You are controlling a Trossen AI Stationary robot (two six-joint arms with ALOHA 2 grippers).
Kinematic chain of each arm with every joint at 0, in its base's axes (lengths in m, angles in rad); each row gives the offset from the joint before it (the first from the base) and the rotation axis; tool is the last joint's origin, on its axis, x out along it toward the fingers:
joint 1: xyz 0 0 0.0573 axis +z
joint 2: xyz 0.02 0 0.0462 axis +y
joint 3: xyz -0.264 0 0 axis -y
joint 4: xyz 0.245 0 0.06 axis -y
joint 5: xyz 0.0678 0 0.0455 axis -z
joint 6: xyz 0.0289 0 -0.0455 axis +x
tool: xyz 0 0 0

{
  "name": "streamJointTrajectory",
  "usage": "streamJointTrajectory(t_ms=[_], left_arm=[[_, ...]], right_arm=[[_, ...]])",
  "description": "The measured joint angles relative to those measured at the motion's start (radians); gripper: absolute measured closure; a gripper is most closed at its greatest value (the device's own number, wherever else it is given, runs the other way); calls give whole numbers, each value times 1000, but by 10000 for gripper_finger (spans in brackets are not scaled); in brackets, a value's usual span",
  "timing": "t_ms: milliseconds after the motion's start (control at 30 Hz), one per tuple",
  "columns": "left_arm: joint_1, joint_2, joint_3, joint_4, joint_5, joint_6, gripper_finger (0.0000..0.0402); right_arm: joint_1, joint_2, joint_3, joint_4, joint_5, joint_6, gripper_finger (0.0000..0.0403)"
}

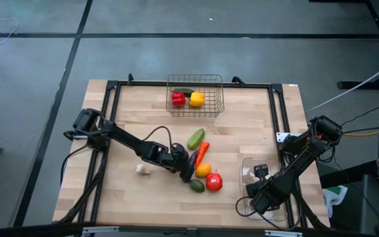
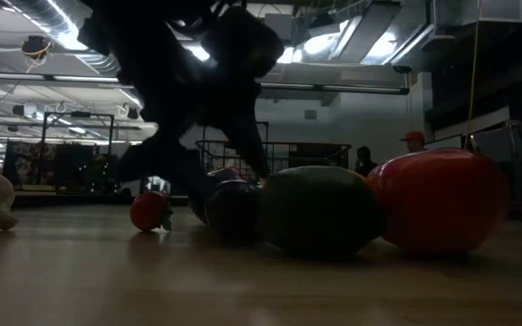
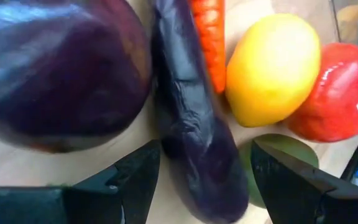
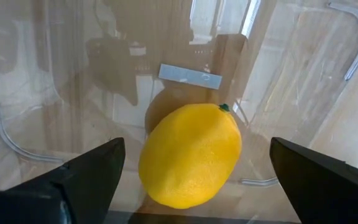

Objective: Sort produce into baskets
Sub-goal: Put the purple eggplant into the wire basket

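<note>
Eggplant [image 3: 194,137], glossy, elongated, between released left tool [image 3: 204,180]; right tool [image 4: 191,186] released over dimpled lemon [image 4: 191,155].

Wire basket [image 1: 195,95]: at the table's [image 1: 242,131] far edge, near the middle; two peppers [image 1: 178,99] sit side by side inside it.
Plastic tray [image 1: 247,172]: near the table's right front corner, with a lemon [image 4: 190,154] lying in it.
Produce cluster: mid-table, between basket and front edge. Cucumber [image 1: 195,139] farthest back, carrot [image 1: 202,151] just in front of it, tomato [image 1: 214,182] and avocado [image 1: 197,185] nearest the front.
Eggplant [image 3: 194,124]: beside the carrot, on its left.
Garlic [image 1: 142,169]: alone, left of the cluster.
</note>
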Motion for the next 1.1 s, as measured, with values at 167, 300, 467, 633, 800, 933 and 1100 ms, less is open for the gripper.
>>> streamJointTrajectory(t_ms=[167,300,467,633,800,933,1100], left_arm=[[8,19,0,14,0,0,157],[12,33,0,16,9,6,157],[10,52,1,17,28,3,161],[12,50,1,13,35,16,194],[16,33,0,12,47,40,226],[25,18,0,13,59,45,227],[53,-14,0,12,146,63,215]], right_arm=[[0,0,0,0,0,0,6],[0,0,0,7,0,0,6],[0,-1,0,21,0,0,6],[0,-1,0,20,0,0,6],[0,-1,0,20,0,0,6],[0,0,0,19,0,0,6],[0,0,0,19,0,0,6]])
